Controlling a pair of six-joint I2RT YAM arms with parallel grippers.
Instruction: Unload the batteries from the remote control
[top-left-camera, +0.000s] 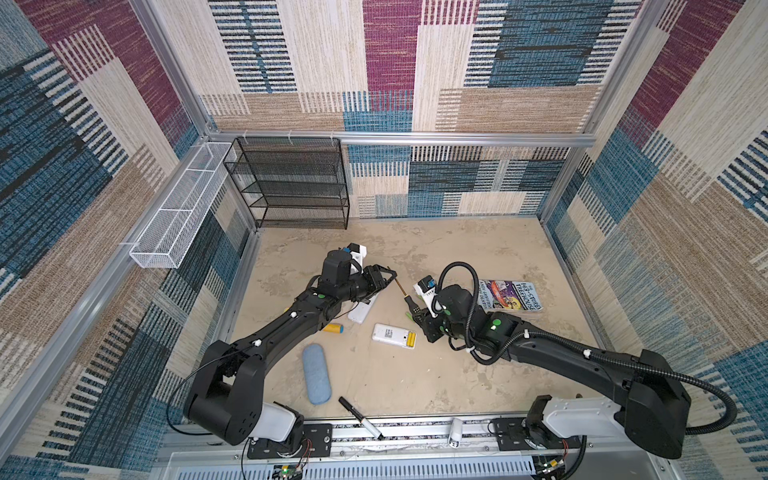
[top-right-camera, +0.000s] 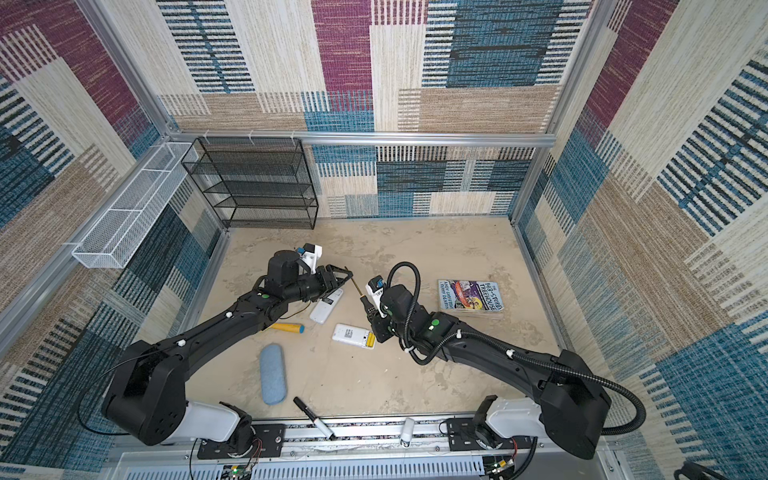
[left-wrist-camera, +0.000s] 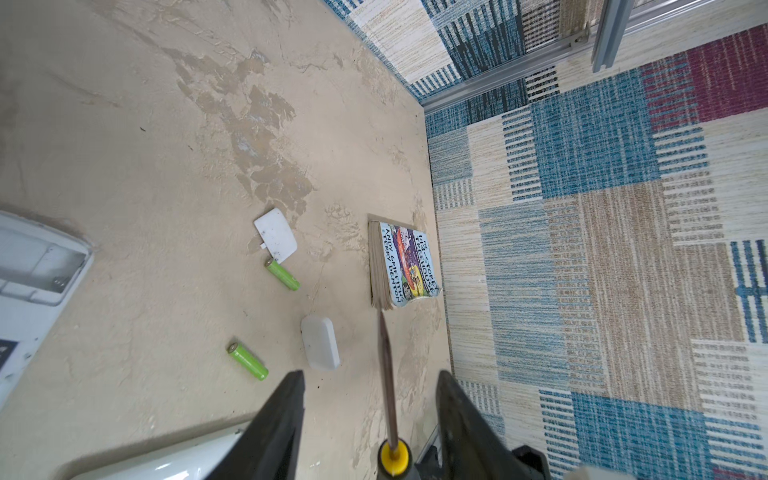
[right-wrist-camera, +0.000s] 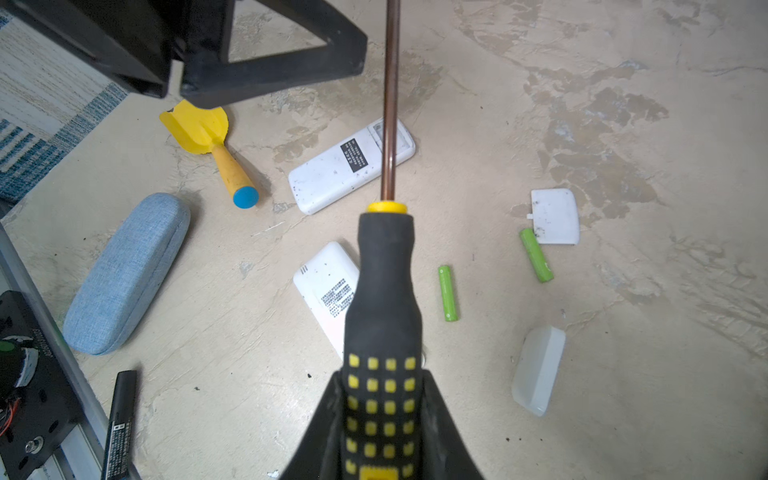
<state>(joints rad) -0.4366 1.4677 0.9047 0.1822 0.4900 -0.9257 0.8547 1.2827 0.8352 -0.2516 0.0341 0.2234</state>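
Top views, batteries: a pair of slim yellow batteries (top-left-camera: 410, 339) (top-right-camera: 370, 340) sat side by side in the open end of a white rectangular plastic remote (top-left-camera: 386, 333) (top-right-camera: 348, 333). The remote lay flat on the mottled beige surface (top-left-camera: 457, 374) in both top views.
Top views, arms: the left arm (top-left-camera: 291, 324) reached over a second white remote (top-left-camera: 360, 314). The right arm (top-left-camera: 561, 353) faced it, tilting a black-and-yellow screwdriver (top-left-camera: 412, 305) toward the left arm's end.
Left wrist, batteries: two lime-green slim batteries (left-wrist-camera: 282, 274) (left-wrist-camera: 248, 360) lay loose on the surface, apart from each other. One lay just beside a flat white battery cover (left-wrist-camera: 275, 235).
Left wrist, jaws: the left jaws stood apart. The screwdriver's metal shaft (left-wrist-camera: 388, 374) ran between them with a gap on either side.
Right wrist, batteries: the lime-green slim batteries (right-wrist-camera: 448, 293) (right-wrist-camera: 536, 255) lay to one side of the screwdriver's handle. The second white remote (right-wrist-camera: 340, 170) showed an empty compartment.
Right wrist, jaws: the right jaws were clamped on the rubbery handle (right-wrist-camera: 384, 311) of the screwdriver.
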